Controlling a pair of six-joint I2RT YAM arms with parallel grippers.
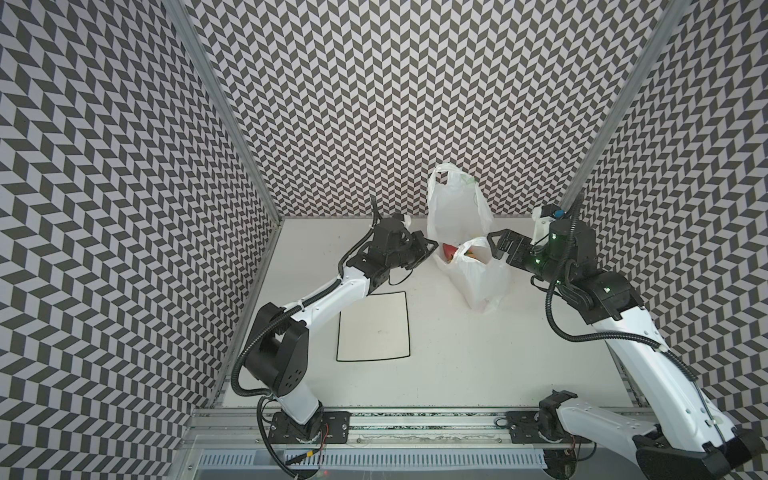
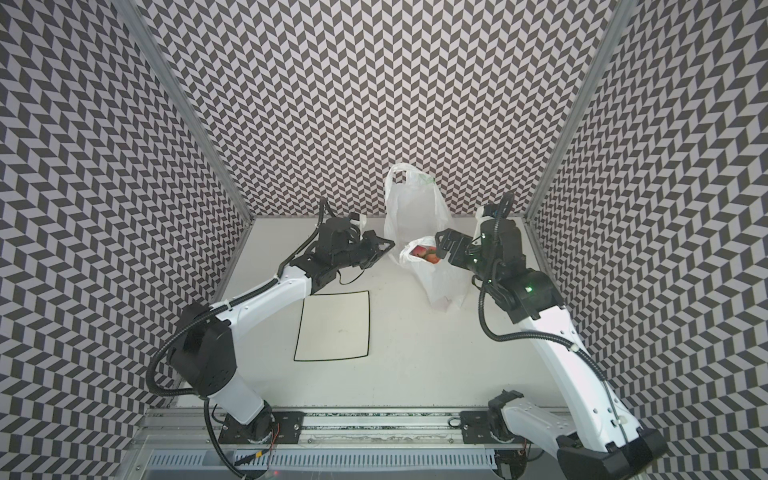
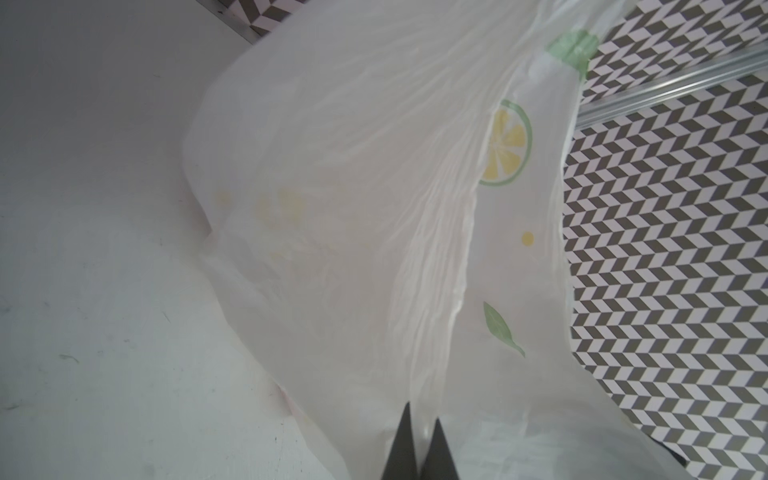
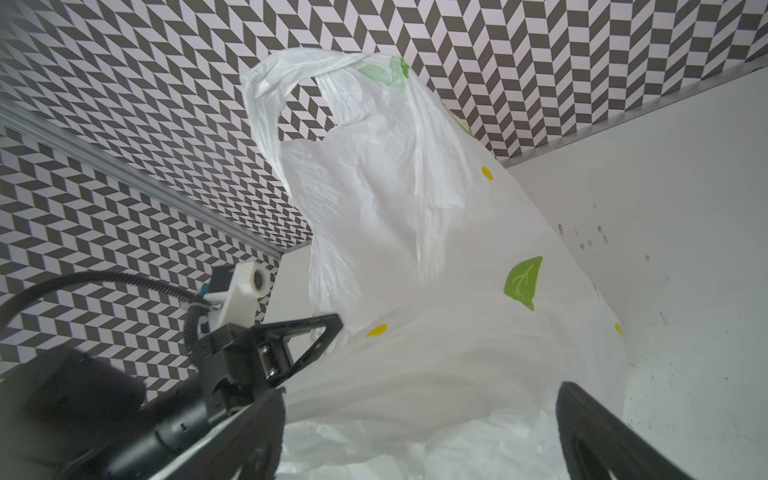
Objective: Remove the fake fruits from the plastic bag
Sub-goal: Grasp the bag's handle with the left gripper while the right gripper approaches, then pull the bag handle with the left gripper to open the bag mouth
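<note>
Toward twelve o'clock on the white counter (image 1: 478, 357), close to the chevron-patterned back wall: the plastic bag (image 1: 455, 208), white, thin, crinkled, printed with lemon slices and green leaves, rear side standing tall with its handle loop up at twelve o'clock, front side slumped toward six. In the open mouth between the two sides, visible in both top views: the fake fruits (image 1: 454, 252), glossy red and orange pieces with a touch of green, bunched together inside the bag; too small to count. At the mouth's nine o'clock, the left pincer (image 1: 433, 245), clamped tight on a fold of the bag's rim; in the left wrist view, dark fingertips (image 3: 401, 457) pressed together with a thin strip of white film caught between. At the mouth's three o'clock, the right pincer (image 1: 493, 246), spread wide and gripping nothing, close by the slumped front side; touching it or not, cannot tell. In the right wrist view, both fingers far apart with bag film filling the gap. At the counter's nine o'clock, well apart from the bag: a square white plate (image 1: 374, 328) with a thin black rim, lying flat, its eleven o'clock corner hidden by the left arm.
</note>
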